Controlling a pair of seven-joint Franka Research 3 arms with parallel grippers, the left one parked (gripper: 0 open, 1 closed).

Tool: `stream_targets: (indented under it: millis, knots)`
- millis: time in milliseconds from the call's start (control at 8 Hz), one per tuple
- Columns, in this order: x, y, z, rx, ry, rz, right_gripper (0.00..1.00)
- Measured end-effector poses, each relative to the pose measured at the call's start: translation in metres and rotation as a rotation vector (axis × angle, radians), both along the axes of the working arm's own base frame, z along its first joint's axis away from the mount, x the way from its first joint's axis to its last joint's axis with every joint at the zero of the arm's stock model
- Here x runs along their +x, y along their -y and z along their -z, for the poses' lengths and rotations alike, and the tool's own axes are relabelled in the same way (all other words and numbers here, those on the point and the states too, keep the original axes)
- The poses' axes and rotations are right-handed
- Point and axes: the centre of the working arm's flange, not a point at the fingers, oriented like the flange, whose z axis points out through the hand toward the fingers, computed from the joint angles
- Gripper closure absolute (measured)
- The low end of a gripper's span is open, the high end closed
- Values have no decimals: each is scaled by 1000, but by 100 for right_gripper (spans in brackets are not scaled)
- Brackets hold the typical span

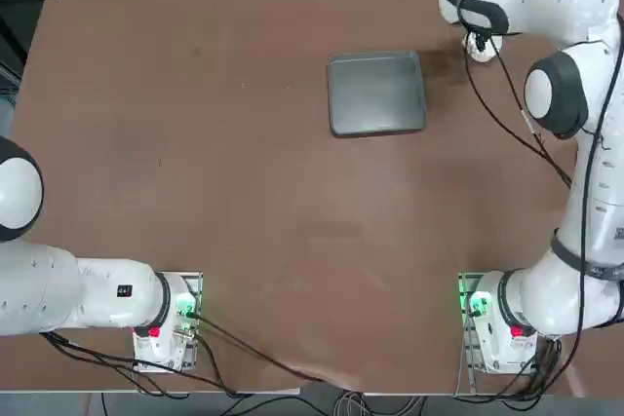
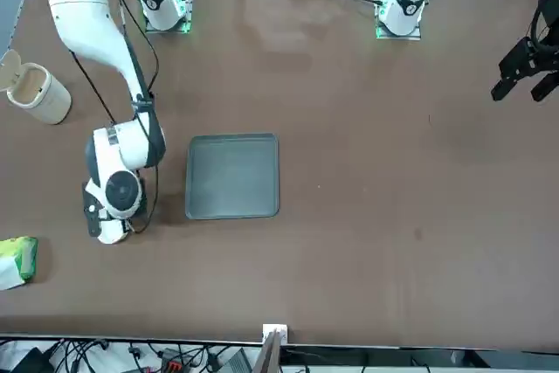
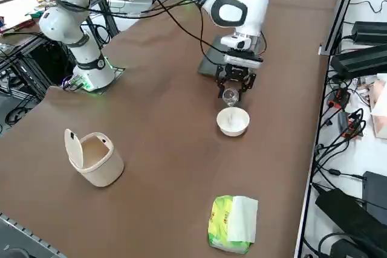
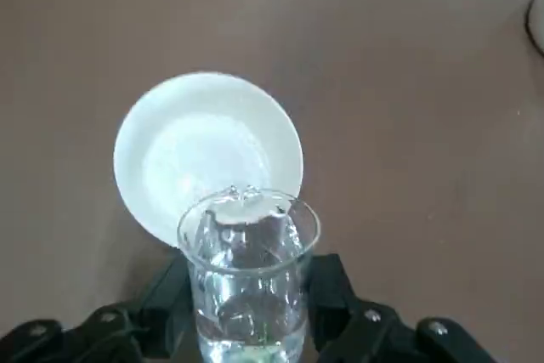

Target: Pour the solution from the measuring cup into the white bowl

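My right gripper (image 4: pixel 248 316) is shut on the measuring cup (image 4: pixel 248 269), a small clear glass with liquid in its lower part. The black fingers (image 4: pixel 166 303) press on both sides of the cup. The white bowl (image 4: pixel 208 155) lies on the table just beyond and below the cup, whose rim overlaps the bowl's near edge. From the right side, the gripper (image 3: pixel 232 87) holds the cup (image 3: pixel 230 96) a little above the bowl (image 3: pixel 233 121). In the top view the wrist covers the cup and most of the bowl (image 1: pixel 478 46).
A grey tray (image 1: pixel 377 94) lies beside the gripper, toward the table's middle. A whitish mug with a flip lid (image 3: pixel 94 158) and a green packet (image 3: pixel 233 225) lie farther along the table's right side. Cables and equipment line the table's edge.
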Motion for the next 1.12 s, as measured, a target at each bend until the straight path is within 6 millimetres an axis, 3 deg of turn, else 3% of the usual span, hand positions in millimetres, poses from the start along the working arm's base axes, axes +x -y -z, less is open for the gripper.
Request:
stream_targets:
  millis: [625,1125]
  knots:
    - [5,42,-10,221,-68,-12,27]
    - [13,96,-42,481,-104,-19,27]
